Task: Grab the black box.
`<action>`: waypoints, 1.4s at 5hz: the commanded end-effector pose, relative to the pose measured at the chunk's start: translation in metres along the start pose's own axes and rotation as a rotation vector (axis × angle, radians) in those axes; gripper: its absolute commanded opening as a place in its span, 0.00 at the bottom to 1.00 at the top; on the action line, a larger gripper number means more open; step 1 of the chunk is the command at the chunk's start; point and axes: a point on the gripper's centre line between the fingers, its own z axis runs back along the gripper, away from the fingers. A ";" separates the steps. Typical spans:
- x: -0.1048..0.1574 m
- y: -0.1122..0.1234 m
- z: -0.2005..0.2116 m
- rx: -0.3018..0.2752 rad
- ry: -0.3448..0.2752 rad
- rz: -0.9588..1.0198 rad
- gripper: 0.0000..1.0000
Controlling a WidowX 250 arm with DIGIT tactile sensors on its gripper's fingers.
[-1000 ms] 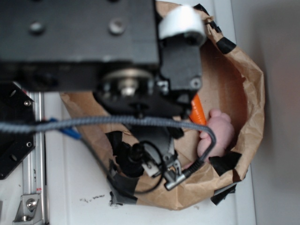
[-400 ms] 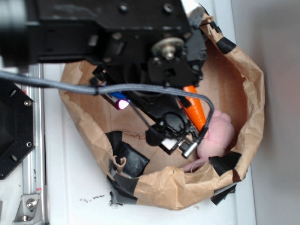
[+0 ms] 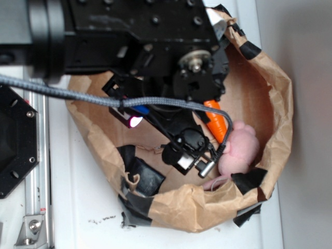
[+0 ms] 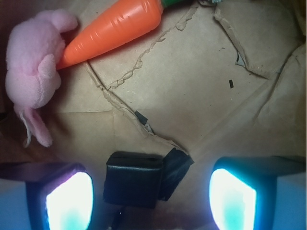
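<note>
Now gripper [image 4: 148, 201] wide open, empty, above black box [image 4: 133, 178]

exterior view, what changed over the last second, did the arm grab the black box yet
The arm shifted right in the exterior view, leaving the black box in view on the paper floor. The gripper is open with the box between its fingers, not gripped. The box, pink plush toy, orange carrot and brown paper rim stayed put.

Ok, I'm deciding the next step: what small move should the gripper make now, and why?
Probably descend straight down, then close. In the wrist view the open gripper has the small creased black box between its glowing fingers, while the pink plush toy and orange plastic carrot lie apart from it.
</note>
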 end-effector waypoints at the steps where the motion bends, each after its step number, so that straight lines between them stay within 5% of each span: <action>1: 0.003 0.004 0.005 -0.024 -0.015 0.023 1.00; 4: -0.001 -0.014 -0.047 -0.007 -0.031 0.026 1.00; 7: -0.020 -0.016 -0.057 -0.003 0.030 -0.014 1.00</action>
